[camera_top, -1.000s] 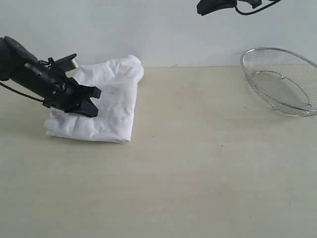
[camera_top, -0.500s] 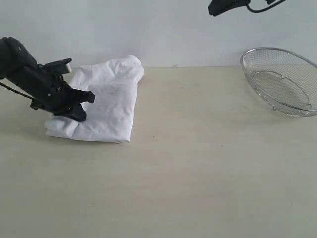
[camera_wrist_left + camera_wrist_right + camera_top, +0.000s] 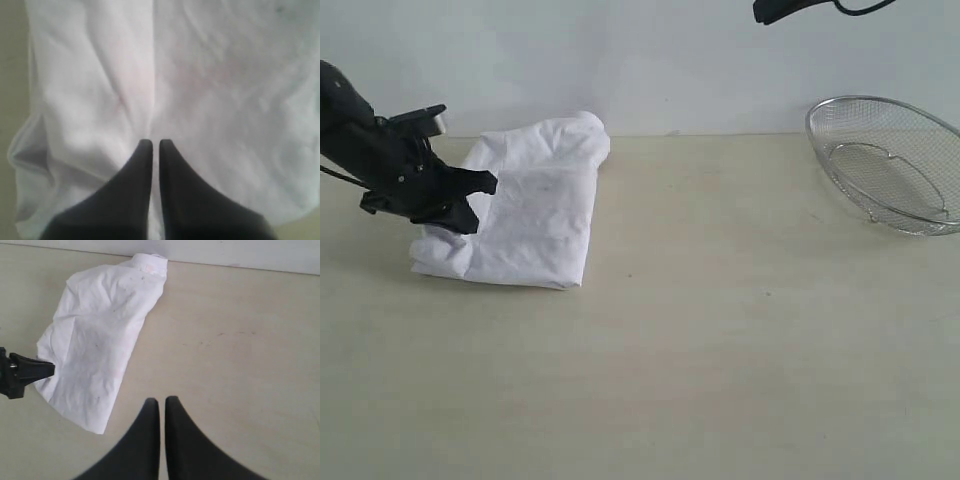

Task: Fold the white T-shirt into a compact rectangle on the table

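White T-shirt (image 3: pixel 532 215): folded into a small lumpy block, at 10 o'clock on the table (image 3: pixel 720 350).
Done: most of the folding, I think.
To do: maybe flatten the puffy top.
Left gripper (image 3: pixel 151 146): pressed together, empty, at the shirt's 9 o'clock edge.
Right gripper (image 3: pixel 161 401): pressed together, empty, up high.

White T-shirt (image 3: pixel 535 215) (faint pink tinge), beige table (image 3: pixel 720 330), silver mesh basket (image 3: pixel 890 165).

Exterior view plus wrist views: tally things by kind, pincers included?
white T-shirt: 1
wire-mesh basket: 1
table: 1
pincers: 2 (left pincer, right pincer)
Total: 5
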Controlling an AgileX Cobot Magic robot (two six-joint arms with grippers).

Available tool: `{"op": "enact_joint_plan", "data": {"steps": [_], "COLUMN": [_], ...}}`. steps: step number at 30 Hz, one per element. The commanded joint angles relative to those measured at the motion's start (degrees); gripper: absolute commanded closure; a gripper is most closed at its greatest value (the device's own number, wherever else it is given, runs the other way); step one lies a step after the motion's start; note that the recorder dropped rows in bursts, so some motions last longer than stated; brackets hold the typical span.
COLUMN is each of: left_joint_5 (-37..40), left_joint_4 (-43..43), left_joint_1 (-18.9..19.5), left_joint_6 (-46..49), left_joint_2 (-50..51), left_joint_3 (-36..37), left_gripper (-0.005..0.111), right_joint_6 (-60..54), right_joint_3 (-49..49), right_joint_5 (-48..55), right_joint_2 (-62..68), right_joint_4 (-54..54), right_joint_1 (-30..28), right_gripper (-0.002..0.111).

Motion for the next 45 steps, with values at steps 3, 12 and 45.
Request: {"op": "enact_joint_plan", "data": {"steps": [3,12,45], "left_joint_5": [-0.17,3.05,0.54], "left_joint_4": [-5.68,-11.29,-9.82], "left_joint_1": [0.18,-0.04,0.24], "left_joint_6": [3.34,3.34,7.81], "left_joint_2": [-13.42,-35.68,-69.71], "left_joint_3": [7.29,17.34,34.34], "left_gripper": [0.102,0.102,0.102], "right_joint_6": [-0.88,-3.13,-3.73], "right_joint_3": [9.6,45.33,86.4], "right_joint_5": [-0.07,-21.28,-49.29], "right_joint_2": [-8.57,-29.44,-52.56], "right_joint_4": [-1.99,-1.39,-0.14], "right_joint_1": [-0.38,0.39,5.31], "right_gripper": [0.108,0.108,0.108]}}
